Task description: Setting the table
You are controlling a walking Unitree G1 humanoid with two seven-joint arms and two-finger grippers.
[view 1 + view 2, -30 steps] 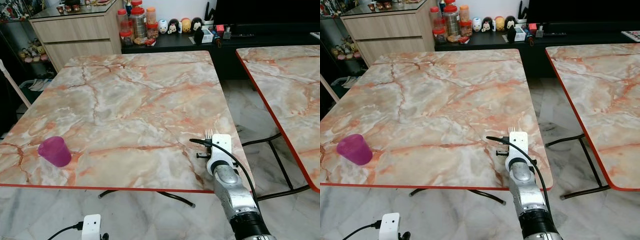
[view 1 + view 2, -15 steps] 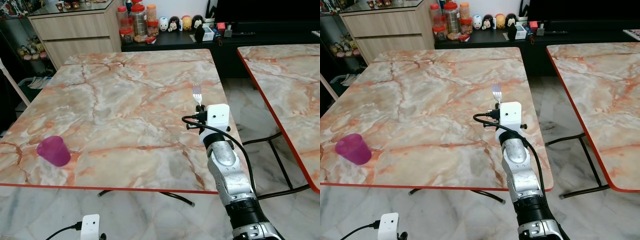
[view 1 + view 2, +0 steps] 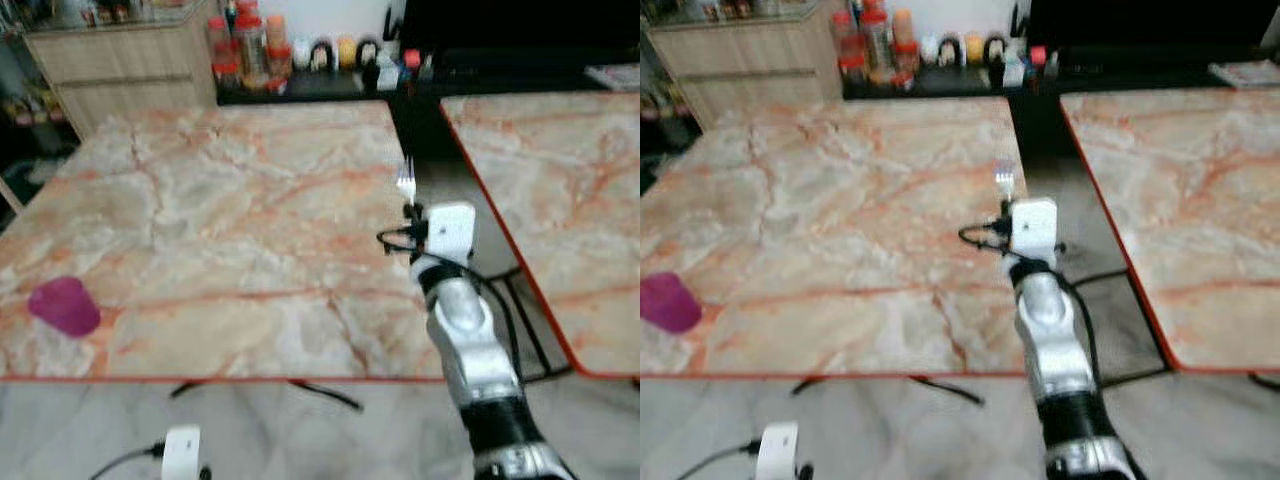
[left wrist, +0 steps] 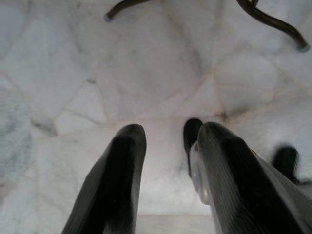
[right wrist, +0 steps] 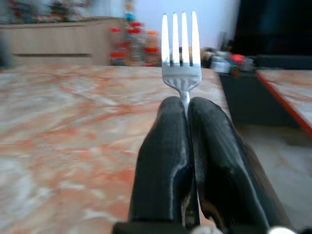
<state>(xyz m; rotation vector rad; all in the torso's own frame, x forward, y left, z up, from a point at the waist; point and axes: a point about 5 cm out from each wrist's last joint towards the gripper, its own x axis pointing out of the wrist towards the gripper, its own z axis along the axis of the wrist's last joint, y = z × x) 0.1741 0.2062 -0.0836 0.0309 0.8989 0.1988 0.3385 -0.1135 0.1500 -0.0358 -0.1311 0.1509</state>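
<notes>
One fork (image 5: 181,46) stood clamped in our right gripper (image 5: 187,105) right of centre above the table (image 3: 220,210); setting-down seemed next.

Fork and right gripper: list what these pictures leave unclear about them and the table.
- Fork: its handle is hidden between the shut fingers of the right gripper in the right wrist view.
- Right gripper from the head views: the white wrist camera box covers it.
- Purple cup: motion blur hides whether it holds anything.
- Jars behind the marble table: too blurred to identify.
</notes>
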